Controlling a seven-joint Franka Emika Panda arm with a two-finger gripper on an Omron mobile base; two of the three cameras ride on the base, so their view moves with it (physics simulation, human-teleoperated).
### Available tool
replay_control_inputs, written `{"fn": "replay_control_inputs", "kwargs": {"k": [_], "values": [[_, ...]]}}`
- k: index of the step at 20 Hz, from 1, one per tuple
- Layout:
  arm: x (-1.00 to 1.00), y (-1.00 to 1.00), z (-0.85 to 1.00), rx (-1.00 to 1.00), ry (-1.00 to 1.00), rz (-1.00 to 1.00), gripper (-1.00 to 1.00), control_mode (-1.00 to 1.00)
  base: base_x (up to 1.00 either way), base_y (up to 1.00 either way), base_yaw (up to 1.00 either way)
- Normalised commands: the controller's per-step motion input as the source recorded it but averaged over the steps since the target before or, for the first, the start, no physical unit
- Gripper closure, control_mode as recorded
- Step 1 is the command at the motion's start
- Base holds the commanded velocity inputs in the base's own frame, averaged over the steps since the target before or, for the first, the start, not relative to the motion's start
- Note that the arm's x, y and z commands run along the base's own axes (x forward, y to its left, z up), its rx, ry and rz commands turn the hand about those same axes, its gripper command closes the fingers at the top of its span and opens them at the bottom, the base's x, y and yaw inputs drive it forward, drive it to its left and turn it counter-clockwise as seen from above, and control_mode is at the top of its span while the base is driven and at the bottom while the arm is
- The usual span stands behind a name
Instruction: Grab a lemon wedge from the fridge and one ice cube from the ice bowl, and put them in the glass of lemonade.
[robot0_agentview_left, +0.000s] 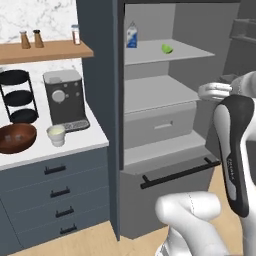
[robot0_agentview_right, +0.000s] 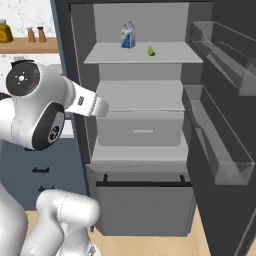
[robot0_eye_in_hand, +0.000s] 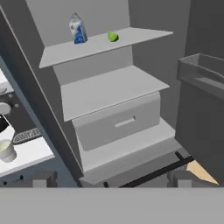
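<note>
Hand view shows the jaws parted and empty, tips half cut off, facing the fridge (robot0_eye_in_hand: 131, 109) and lemon wedge (robot0_eye_in_hand: 113, 36).

ice bowl (robot0_agentview_left: 17, 137) cut by the left edge of the left base view; contents unreadable. end effector (robot0_eye_in_hand: 111, 178) fingertips barely visible, spacing indeterminate.

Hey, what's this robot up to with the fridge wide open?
It is fetching garnish for a drink. The fridge stands open, and the lemon wedge lies on the top shelf beside a small blue and white carton. The gripper is empty and open, aimed at the shelves but well short of the wedge. On the counter to the left, the glass of lemonade waits beside the ice bowl and a coffee machine. Nothing has gone into the glass yet.
</note>
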Motion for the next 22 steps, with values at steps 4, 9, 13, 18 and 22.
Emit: {"fn": "replay_control_inputs", "kwargs": {"k": [4,9,13,18,22], "values": [[0.0,0.0,0.0,0.0,0.0,0.0,-1.0,1.0,0.53,-0.18,-0.15],[0.0,0.0,0.0,0.0,0.0,0.0,-1.0,1.0,0.04,-0.41,-0.03],[0.0,0.0,0.0,0.0,0.0,0.0,-1.0,1.0,0.45,-0.07,0.0],[0.0,0.0,0.0,0.0,0.0,0.0,-1.0,1.0,0.75,0.0,0.0],[0.0,0.0,0.0,0.0,0.0,0.0,-1.0,1.0,0.84,-0.08,0.0]]}}
